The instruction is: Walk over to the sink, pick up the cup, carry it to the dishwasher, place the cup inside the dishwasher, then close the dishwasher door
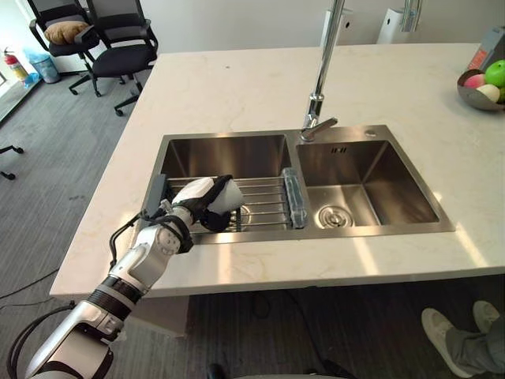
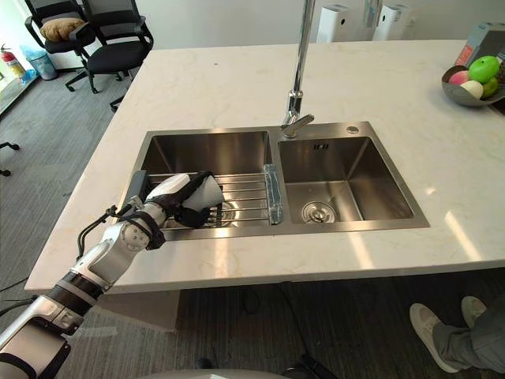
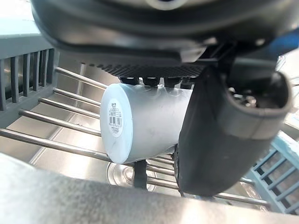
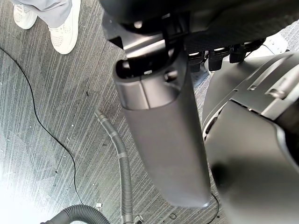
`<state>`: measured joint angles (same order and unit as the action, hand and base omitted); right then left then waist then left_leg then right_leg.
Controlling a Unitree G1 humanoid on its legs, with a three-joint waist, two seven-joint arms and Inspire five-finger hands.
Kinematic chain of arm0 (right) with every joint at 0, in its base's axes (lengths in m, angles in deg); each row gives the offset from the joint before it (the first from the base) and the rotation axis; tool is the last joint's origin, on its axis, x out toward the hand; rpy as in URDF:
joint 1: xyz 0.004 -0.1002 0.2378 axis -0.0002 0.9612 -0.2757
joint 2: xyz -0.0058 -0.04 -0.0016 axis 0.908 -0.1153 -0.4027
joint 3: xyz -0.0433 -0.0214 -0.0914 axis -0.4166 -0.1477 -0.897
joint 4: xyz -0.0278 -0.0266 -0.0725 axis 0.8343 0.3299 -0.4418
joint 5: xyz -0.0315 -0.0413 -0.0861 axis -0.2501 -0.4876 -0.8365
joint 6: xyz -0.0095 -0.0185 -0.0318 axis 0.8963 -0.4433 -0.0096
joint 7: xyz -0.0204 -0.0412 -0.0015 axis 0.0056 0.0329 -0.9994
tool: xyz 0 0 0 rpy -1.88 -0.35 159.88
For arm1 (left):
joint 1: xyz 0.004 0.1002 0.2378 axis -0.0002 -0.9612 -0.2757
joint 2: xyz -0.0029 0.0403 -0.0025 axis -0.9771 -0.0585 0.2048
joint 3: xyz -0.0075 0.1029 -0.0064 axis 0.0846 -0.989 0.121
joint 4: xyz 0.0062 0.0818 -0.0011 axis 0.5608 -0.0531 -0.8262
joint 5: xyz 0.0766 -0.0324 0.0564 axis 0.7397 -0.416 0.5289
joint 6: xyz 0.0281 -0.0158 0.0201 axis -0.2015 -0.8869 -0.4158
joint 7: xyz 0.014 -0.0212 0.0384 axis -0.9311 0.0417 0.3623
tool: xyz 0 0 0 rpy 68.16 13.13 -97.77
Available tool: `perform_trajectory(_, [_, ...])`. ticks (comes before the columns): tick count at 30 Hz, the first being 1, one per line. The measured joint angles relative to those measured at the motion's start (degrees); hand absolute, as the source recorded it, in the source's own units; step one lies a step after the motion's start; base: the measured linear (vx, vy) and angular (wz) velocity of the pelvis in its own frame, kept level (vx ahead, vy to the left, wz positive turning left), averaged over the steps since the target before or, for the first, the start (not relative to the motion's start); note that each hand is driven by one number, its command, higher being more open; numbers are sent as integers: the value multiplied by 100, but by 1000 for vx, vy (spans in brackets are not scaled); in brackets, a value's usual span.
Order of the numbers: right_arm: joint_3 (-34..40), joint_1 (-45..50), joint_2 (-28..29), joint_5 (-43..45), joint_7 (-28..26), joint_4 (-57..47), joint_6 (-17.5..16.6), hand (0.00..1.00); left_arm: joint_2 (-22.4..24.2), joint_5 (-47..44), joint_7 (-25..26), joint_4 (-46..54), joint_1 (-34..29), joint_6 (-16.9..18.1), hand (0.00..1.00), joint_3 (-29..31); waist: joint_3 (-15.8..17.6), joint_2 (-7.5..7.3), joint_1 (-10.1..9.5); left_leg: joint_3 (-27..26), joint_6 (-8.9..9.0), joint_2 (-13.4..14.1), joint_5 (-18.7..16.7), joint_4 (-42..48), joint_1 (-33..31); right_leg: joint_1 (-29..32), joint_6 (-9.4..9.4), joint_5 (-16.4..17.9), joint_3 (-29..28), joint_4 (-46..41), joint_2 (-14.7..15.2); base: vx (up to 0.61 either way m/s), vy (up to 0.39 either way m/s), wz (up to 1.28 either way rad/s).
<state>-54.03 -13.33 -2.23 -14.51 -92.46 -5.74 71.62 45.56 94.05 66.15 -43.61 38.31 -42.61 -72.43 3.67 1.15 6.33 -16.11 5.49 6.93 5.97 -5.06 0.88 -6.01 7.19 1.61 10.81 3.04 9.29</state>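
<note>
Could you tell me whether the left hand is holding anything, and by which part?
The left hand holds the white cup by its side wall, with the fingers curled round it, over the sink rack.

Left arm (image 1: 138, 272) is extended forward, left hand (image 1: 201, 207) curled round the cup (image 3: 140, 122). Right hand (image 4: 163, 140) is hung low, thumb straight.

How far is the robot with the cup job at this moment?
Done: the robot stands at the sink. In hand: the left hand is curled round the white cup, which lies sideways at the wire rack; whether it is lifted I cannot tell. The right hand hangs above the floor. Left: carrying it to the dishwasher, placing it inside, closing the door.
</note>
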Motion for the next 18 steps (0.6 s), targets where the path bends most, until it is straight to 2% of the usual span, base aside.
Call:
perform_trajectory(5, [-133,-25,-34,7,47,3,19,100,-17,42,-797,-1,213,-478,100,47,-3,2,3,60,0,-4,0,-24,17,-51,20,16,61,0,0,-26,-14,5])
perform_trajectory(8, [-139,-27,-36,15,75,14,23,100,72,553,-1171,-3,251,-641,100,133,-19,6,6,89,1,-8,-1,-26,19,-72,31,24,86,0,0,-13,-12,4])
perform_trajectory(10, [-148,-30,-35,41,120,23,27,100,201,813,-1371,-61,252,-650,100,277,-35,6,5,102,1,-10,-1,-26,20,-82,35,26,98,0,0,-14,-11,4])
perform_trajectory(18, [-170,-47,-34,46,167,54,42,100,453,1344,-1548,-266,264,-647,100,413,-111,1,7,113,6,-12,-4,-26,20,-84,39,28,100,0,1,0,0,0])
